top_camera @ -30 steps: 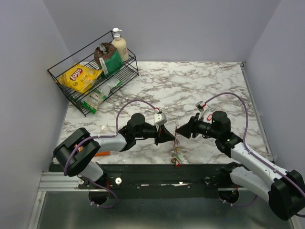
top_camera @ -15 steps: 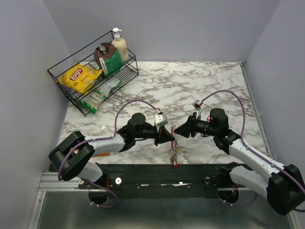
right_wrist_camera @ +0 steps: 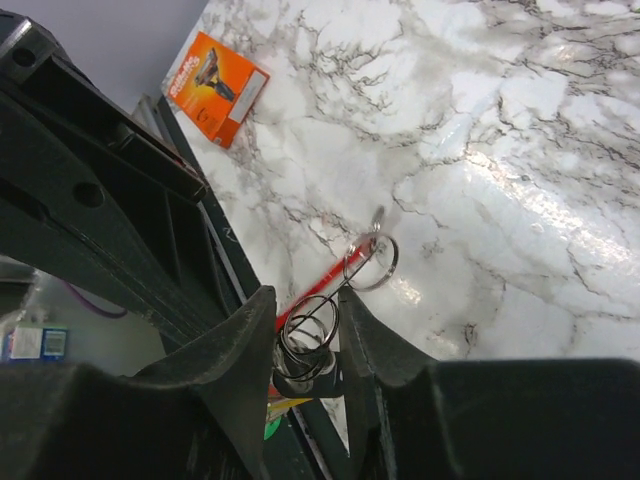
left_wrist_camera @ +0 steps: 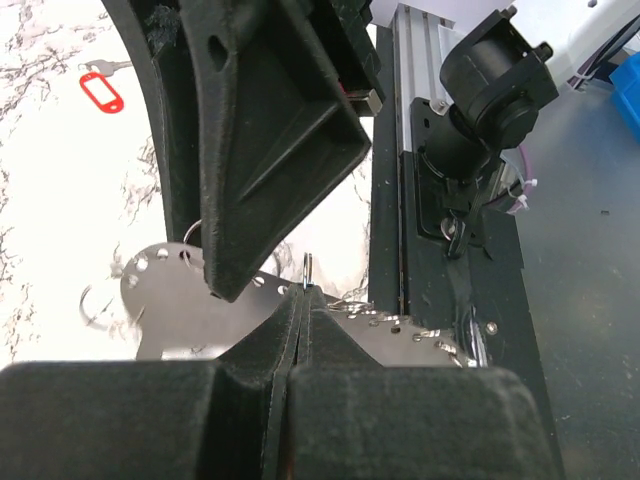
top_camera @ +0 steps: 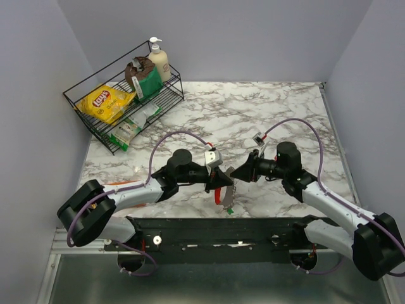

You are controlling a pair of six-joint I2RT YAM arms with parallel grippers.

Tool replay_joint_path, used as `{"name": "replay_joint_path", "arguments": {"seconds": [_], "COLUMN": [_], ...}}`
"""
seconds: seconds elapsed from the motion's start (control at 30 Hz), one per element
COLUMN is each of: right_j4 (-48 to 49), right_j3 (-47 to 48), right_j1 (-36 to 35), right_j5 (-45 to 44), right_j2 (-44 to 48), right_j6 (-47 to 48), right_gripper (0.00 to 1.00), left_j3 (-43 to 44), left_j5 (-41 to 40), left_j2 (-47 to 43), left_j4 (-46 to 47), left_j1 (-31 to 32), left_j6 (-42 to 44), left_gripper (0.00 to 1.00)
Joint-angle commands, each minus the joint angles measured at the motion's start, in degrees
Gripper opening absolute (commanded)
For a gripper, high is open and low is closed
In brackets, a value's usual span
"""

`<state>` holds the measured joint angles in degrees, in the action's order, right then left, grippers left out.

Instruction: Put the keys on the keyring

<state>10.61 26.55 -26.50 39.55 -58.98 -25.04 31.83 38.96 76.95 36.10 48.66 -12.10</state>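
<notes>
Keyring [top_camera: 219, 196] lengthwise near-to-far, slightly slanted

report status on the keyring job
Left gripper shut on keyring. Right gripper open, rings between jaws. Red-tagged key loose on table. Nothing blocking.

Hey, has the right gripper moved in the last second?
Yes, slightly: the right gripper has edged left, toward the wire basket.

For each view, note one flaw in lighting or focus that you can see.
Left wrist: the white marble tabletop is washed out, and the near black left tool is soft. Right wrist: a bright glare streak lies on the marble; the right tool is blurred and dark. Top external: evenly lit, sharp.
</notes>
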Motion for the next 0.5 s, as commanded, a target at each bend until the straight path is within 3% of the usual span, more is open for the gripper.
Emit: {"name": "replay_joint_path", "arguments": {"seconds": [0.0,0.07,0.3,0.47], "right_j4": [-0.5,-0.4,0.5,1.0], "right_j3": [1.5,1.7,1.6,1.1], "right_j1": [0.2,0.3,0.3,0.3], "right_j5": [2.1,2.6,4.7,5.1], "right_j2": [-1.0,-1.0,-1.4,-1.5], "right_j6": [0.8,0.7,0.3,-0.1], "right_gripper": [0.31,0.28,0.01,0.01], "left_j3": [2.4,2.5,2.6,1.4], "left_j5": [-1.1,-1.2,-1.2,-0.6], "left_j2": [-2.9,-2.9,-1.5,-0.1], "left_j4": [2.5,2.8,4.7,10.9], "left_j1": [0.4,0.5,0.6,0.6], "left_j6": [0.8,0.8,0.0,-2.5], "left_gripper": [0.0,0.0,0.0,0.0]}}
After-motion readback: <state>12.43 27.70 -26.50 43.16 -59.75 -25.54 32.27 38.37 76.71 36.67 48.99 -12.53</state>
